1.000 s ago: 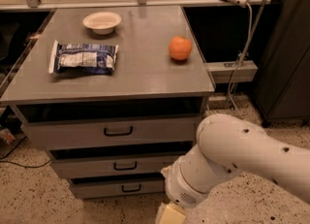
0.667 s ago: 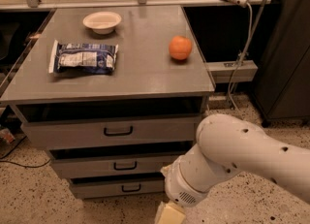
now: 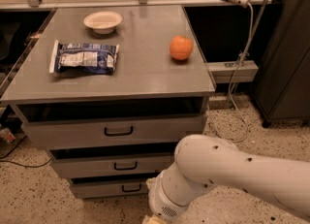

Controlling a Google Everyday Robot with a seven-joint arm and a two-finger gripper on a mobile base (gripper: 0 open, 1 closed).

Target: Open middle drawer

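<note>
A grey cabinet has three grey drawers, each with a small black bar handle. The middle drawer (image 3: 92, 166) sits between the tall top drawer (image 3: 72, 133) and the narrow bottom drawer (image 3: 97, 188). Its handle (image 3: 126, 166) is free, with nothing touching it. My white arm (image 3: 232, 169) comes in from the lower right in front of the cabinet. Only the top of my gripper (image 3: 154, 219) shows at the lower edge, below and to the right of the bottom drawer's handle and apart from all the drawers.
On the cabinet top (image 3: 140, 77) lie a white bowl (image 3: 102, 21), a blue and white chip bag (image 3: 85, 57) and an orange (image 3: 181, 48). A white cable (image 3: 242, 58) hangs at the right beside a dark cabinet (image 3: 286, 72). The floor is speckled.
My arm has moved down and a little to the left, so the gripper has dropped to the lower edge of the view. The drawers and the things on the cabinet have not moved.
</note>
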